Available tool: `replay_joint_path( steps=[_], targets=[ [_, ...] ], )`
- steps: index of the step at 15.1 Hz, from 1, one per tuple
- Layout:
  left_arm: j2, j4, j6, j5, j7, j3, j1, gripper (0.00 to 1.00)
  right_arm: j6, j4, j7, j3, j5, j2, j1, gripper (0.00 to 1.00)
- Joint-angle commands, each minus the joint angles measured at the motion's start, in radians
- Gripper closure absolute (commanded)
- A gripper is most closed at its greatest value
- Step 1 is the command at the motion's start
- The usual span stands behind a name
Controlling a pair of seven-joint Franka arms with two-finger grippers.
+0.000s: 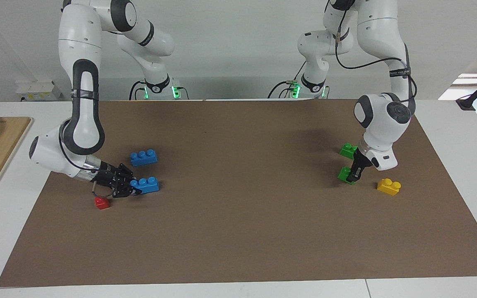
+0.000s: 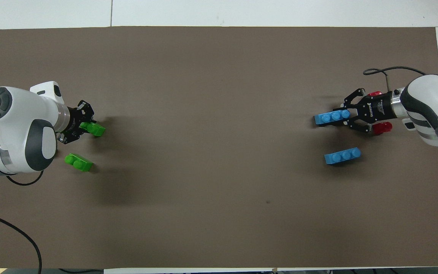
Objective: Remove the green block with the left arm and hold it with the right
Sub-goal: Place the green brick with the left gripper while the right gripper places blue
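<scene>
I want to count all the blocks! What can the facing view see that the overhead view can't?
Only the facing view shows the yellow block and the wooden board. Only the overhead view shows a second red block. Both show the left tool shut on a green block, the right tool shut on a blue block, plus a spare green block and a spare blue block.

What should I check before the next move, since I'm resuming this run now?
1. Left gripper shut on green block: ok.
2. Held block apart from second green block: ok.
3. Right gripper free to take it: not ok, shut on blue block.
4. Yellow block apart from left gripper: ok.
5. Held block lifted off the mat: cannot tell.
</scene>
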Motion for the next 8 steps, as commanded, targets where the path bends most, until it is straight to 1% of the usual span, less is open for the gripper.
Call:
replay_joint_path(
  steps=[1, 2, 3, 5, 8],
  targets=[
    [0.022, 0.001, 0.025, 0.002, 0.049, -0.006, 0.012, 0.75, 0.055, -0.034, -0.022, 0.012, -0.022, -0.014, -0.001, 0.38],
    [0.021, 0.004, 0.011, 0.002, 0.067, -0.007, 0.01, 0.01, 0.048, -0.029, -0.02, 0.012, -0.022, -0.019, -0.001, 0.21],
    [0.012, 0.007, -0.01, 0.002, 0.072, -0.006, 0.012, 0.0, 0.047, -0.027, -0.019, 0.012, -0.022, -0.031, -0.001, 0.09],
    [-0.007, 0.05, -0.085, 0.004, 0.082, -0.007, 0.01, 0.0, 0.039, -0.023, -0.019, 0.011, -0.027, -0.061, -0.001, 0.02],
    [-0.043, 0.114, -0.185, 0.005, 0.113, -0.007, 0.009, 0.0, 0.033, -0.021, 0.012, 0.011, -0.047, -0.121, -0.001, 0.02]
  ],
)
